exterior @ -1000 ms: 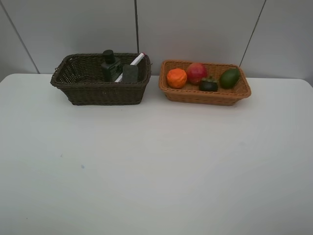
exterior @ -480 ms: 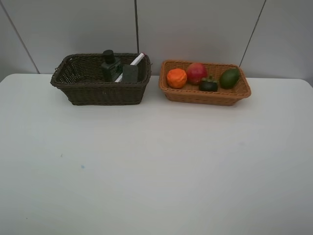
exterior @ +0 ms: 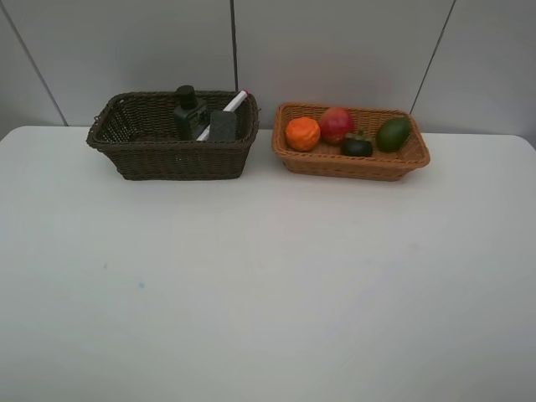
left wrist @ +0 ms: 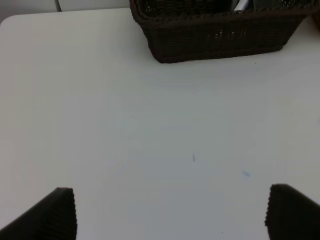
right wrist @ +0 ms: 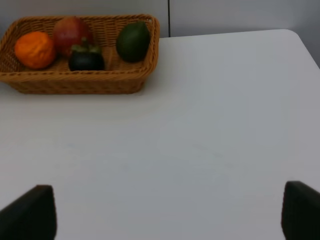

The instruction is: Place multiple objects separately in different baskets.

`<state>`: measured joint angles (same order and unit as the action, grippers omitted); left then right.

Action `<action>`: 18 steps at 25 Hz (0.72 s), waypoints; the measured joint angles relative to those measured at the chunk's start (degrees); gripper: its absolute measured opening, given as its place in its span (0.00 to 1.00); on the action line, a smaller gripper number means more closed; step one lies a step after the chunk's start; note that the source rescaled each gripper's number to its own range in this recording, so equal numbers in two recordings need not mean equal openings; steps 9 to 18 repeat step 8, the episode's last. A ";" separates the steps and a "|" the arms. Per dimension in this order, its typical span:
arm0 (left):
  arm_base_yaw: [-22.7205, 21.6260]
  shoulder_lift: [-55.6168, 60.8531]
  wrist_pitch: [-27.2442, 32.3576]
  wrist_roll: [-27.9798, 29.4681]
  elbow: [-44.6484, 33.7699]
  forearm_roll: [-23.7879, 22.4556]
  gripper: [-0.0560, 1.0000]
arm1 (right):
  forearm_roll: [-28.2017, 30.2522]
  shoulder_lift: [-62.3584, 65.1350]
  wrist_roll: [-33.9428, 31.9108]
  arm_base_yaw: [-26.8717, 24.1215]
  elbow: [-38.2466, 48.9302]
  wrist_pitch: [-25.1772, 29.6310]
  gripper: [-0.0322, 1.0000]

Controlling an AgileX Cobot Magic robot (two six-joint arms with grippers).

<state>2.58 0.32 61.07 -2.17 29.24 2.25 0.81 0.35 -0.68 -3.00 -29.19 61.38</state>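
Sorting appears complete: 4 fruits fill the tan basket (exterior: 352, 164), the dark basket (exterior: 172, 155) holds the rest, pink bottle unseen; my left gripper (left wrist: 170, 212) and right gripper (right wrist: 167, 210) hang released, so nothing remains.

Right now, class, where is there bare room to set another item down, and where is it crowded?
Free: the white table in front of both baskets, and the dark brown wicker basket's left half. Crowded: its right half, and the orange-tan wicker basket, where four fruits sit.
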 joint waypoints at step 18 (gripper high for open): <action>0.00 0.00 0.00 0.00 0.00 0.00 0.90 | 0.00 0.00 0.00 0.00 0.00 -0.01 1.00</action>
